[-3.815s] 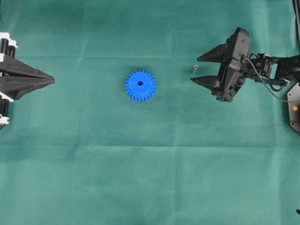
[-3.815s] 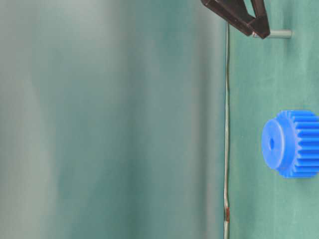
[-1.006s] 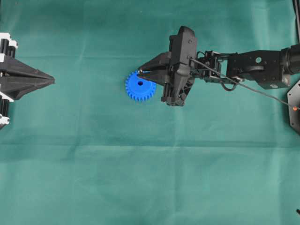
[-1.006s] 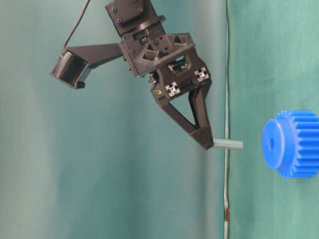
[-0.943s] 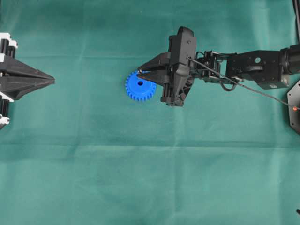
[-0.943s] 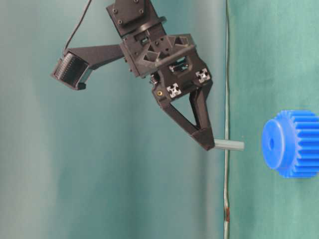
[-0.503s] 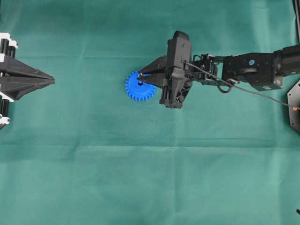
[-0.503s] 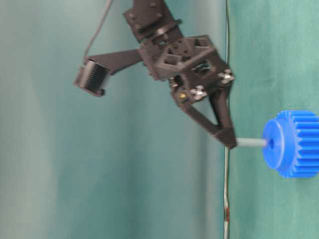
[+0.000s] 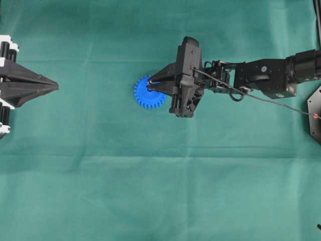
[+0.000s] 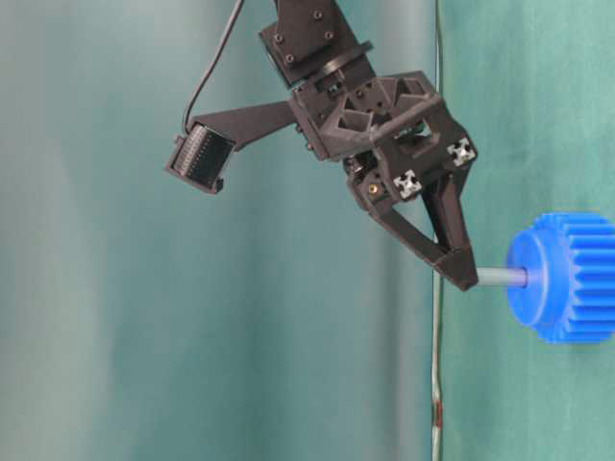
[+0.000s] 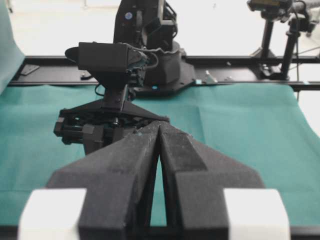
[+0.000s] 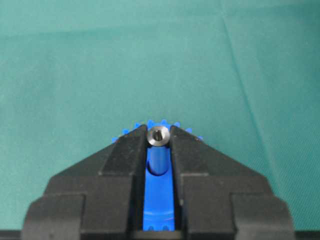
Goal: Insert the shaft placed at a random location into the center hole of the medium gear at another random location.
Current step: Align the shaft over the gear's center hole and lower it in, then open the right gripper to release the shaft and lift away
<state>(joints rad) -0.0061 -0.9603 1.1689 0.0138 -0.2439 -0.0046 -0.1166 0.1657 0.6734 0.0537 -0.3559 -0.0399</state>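
Note:
The blue medium gear (image 9: 145, 98) lies flat on the green cloth, left of the middle. My right gripper (image 9: 150, 86) hangs over its hub, shut on the thin grey shaft (image 10: 500, 278). In the table-level view the shaft points squarely at the gear (image 10: 572, 279), and its free end meets the hub face at the middle. The center hole's dark rim shows at the shaft's end. In the right wrist view the shaft's shiny top (image 12: 158, 135) sits pinched at the tip of the gripper (image 12: 158, 131), with the gear (image 12: 159, 200) blue beneath. My left gripper (image 9: 54, 87) rests shut and empty at the far left.
Green cloth (image 9: 160, 191) covers the whole table, with creases across it. The right arm (image 9: 261, 78) stretches in from the right edge. In the left wrist view the left gripper (image 11: 159, 126) points at the right arm's wrist (image 11: 115, 57).
My right gripper has carried the shaft toward the gear. One second ago the shaft's free end stood clear of the hub; now it meets the hub face. The left arm has not moved.

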